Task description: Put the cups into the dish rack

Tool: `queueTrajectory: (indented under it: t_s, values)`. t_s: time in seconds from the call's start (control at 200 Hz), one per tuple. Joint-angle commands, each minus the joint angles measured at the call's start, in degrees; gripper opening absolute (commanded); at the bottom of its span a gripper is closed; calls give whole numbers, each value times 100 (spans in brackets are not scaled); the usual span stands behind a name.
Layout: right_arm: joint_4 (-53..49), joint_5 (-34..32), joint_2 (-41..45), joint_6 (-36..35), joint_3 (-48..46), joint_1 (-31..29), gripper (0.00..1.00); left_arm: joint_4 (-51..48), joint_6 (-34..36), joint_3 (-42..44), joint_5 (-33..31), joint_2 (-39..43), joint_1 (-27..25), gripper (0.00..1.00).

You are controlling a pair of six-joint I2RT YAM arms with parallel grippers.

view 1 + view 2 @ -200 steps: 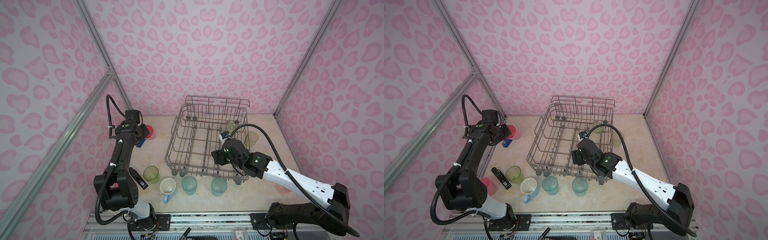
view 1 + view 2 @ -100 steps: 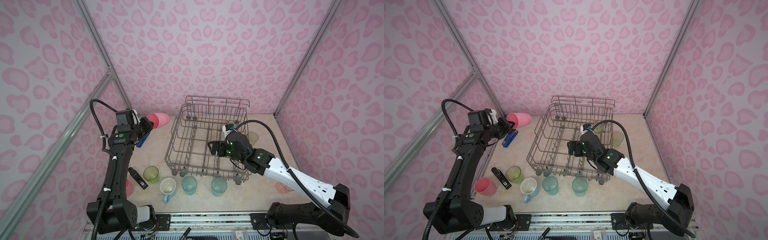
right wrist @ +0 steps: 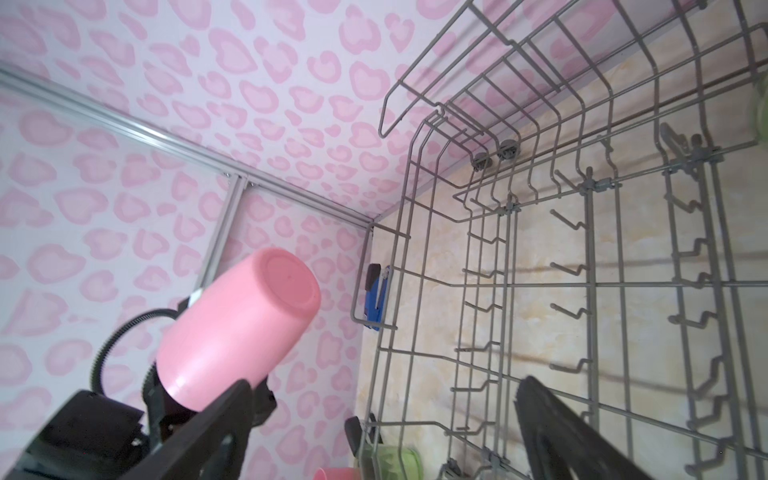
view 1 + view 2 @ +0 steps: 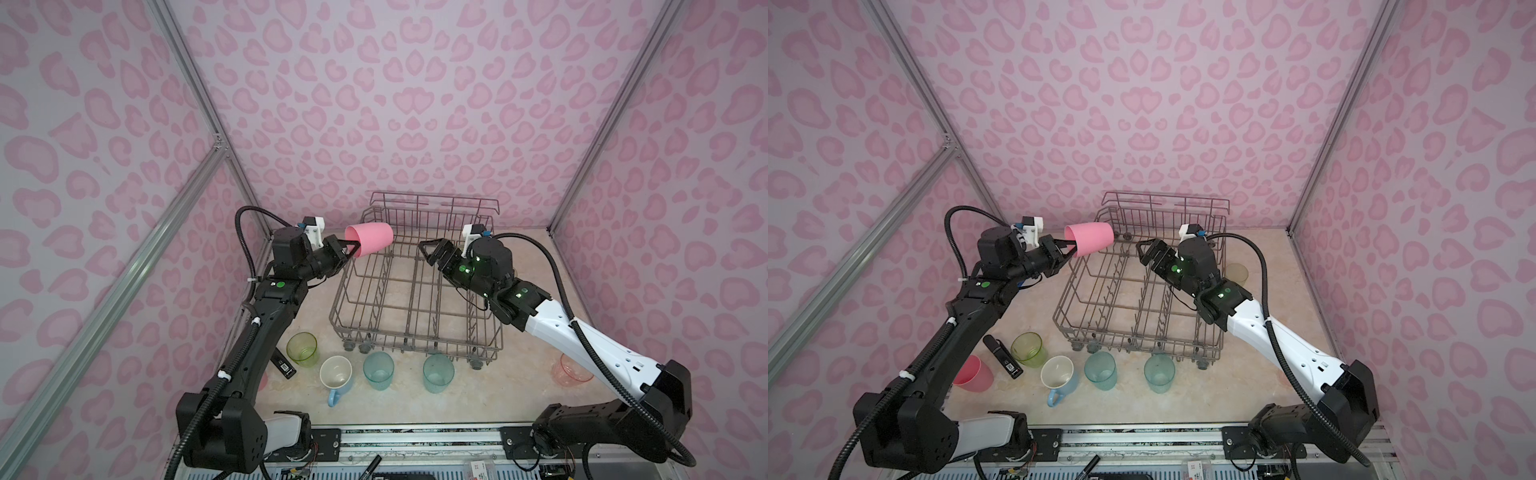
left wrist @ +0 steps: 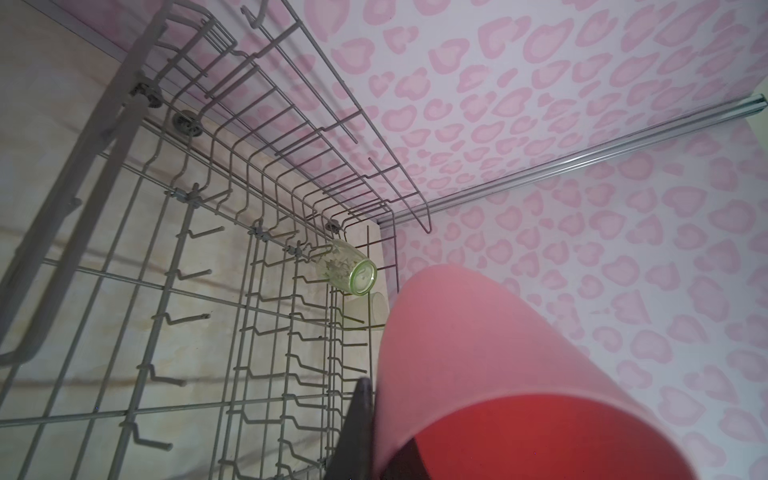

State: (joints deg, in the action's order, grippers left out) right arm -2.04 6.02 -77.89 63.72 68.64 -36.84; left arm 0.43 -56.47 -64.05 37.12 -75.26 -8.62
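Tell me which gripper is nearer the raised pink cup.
Left: the left gripper is shut on the pink cup; the right gripper hangs open above the dish rack, apart.

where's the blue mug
In both top views the blue mug stands left of centre, in front of the dish rack, between the yellow-green tumbler and a teal tumbler.

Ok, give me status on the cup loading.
Left gripper: jaws shut on pink cup rim, cup sideways at far-left corner of dish rack. Right gripper: jaws open, empty, over the rack. No obstruction seen.
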Motion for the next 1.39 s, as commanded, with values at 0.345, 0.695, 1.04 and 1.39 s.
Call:
queueTrajectory:
  t_s: [0.345, 0.695, 1.04, 1.39]
  values:
    - [897, 430, -498, 2158, 315, 441, 95, 2694, -854, 288, 16, -708, -1069, 4]
    - [1443, 655, -674, 2860, 181, 476, 92, 3151, -971, 227, -46, -1084, -1551, 4]
    - [1410, 423, -473, 2870, 45, 483, 86, 3229, -958, 218, -124, -1284, -1660, 5]
    - [1370, 217, -414, 2754, 19, 467, 59, 3162, -845, 235, -144, -1283, -1672, 13]
